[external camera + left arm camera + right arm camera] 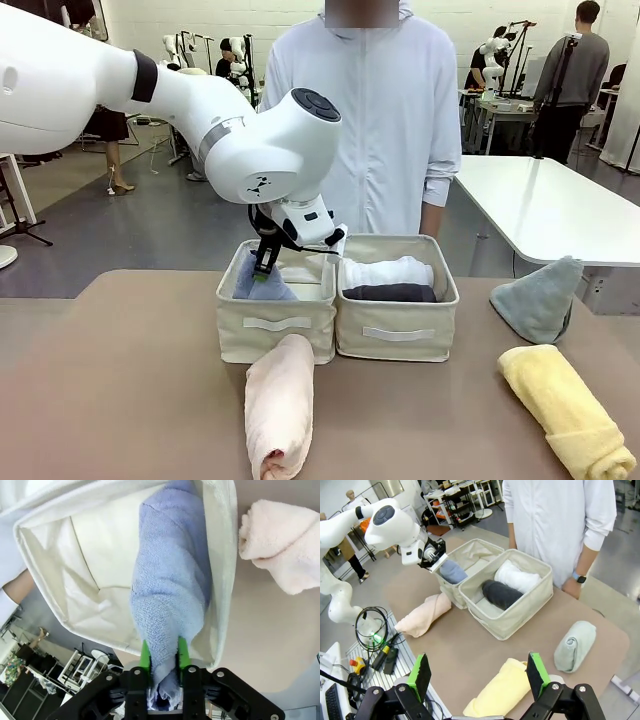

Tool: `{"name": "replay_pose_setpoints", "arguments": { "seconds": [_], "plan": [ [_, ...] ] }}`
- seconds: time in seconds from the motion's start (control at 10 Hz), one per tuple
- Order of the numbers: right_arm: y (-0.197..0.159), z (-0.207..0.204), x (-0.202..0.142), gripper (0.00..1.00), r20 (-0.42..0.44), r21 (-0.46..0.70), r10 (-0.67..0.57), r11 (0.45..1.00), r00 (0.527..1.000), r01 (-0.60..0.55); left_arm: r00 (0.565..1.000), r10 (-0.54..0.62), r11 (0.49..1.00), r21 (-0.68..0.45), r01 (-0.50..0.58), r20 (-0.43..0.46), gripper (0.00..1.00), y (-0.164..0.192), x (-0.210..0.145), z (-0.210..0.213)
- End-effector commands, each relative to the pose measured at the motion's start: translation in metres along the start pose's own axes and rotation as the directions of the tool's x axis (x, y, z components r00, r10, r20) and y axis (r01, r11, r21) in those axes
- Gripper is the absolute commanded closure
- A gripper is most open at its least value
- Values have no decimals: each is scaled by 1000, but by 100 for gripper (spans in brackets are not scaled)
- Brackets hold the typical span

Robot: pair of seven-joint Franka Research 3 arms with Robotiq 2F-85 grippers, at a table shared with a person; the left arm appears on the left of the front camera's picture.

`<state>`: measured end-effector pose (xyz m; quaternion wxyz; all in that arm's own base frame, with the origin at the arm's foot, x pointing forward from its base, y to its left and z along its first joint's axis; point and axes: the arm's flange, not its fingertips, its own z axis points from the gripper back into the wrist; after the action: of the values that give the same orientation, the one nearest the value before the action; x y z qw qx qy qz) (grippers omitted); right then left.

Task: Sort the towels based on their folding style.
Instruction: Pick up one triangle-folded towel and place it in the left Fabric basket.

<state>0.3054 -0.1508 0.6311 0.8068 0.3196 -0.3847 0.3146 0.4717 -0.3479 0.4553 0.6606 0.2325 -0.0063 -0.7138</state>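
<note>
Down in the left bin (pixel 275 325), the light blue towel (pixel 262 288) lies along one wall. From the front I get just a patch of it above the rim; the rest sits behind the fabric and the left gripper (pixel 265 268). On the left wrist camera the green pads (pixel 145 652) press the towel's end from both sides, so I read the left gripper as grasping it. That arm reaches over from the bin's left, wrist bent down, fingers pointing into it.

Touching the left bin's right side, the second bin (pixel 395 335) half hides the white towel (pixel 390 270) and the dark grey towel (pixel 390 292). The pale pink towel (pixel 280 405) lies just in front of the left bin. Well to its right are the grey-green towel (pixel 540 298) and the yellow towel (pixel 565 410). The right gripper (pixel 477 672) hangs above the table (pixel 130 380), spread wide and holding nothing.
</note>
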Motion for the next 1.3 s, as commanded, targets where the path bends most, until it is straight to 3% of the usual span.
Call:
{"name": "replay_pose_setpoints", "arguments": {
  "seconds": [0.0, 0.1, 0.3, 0.7, 0.9, 1.2],
  "plan": [
    [-1, -1, 2, 0, 31, 21, 12, 1000, 999, -13, 999, 19, 1000, 18, -19, 33, 9, -2, -8, 4],
    [-1, -1, 2, 0, 31, 21, 12, 1000, 999, -13, 999, 25, 999, 23, -25, 23, 0, -3, -11, 6],
    [-1, -1, 2, 0, 31, 21, 12, 1000, 999, -13, 999, 47, 999, 25, -48, 19, 3, -3, -15, 7],
    [-1, -1, 2, 0, 31, 21, 12, 1000, 999, -13, 994, 96, 993, 64, -100, 54, 0, -12, -39, 25],
    [-1, -1, 2, 0, 31, 21, 12, 1000, 999, -13, 956, 130, 980, 113, -164, 264, 0, -50, -105, 66],
    [-1, -1, 2, 0, 31, 21, 12, 1000, 999, -13, 866, 385, 917, -25, -398, 320, 0, -116, -195, 63]
  ]
}}
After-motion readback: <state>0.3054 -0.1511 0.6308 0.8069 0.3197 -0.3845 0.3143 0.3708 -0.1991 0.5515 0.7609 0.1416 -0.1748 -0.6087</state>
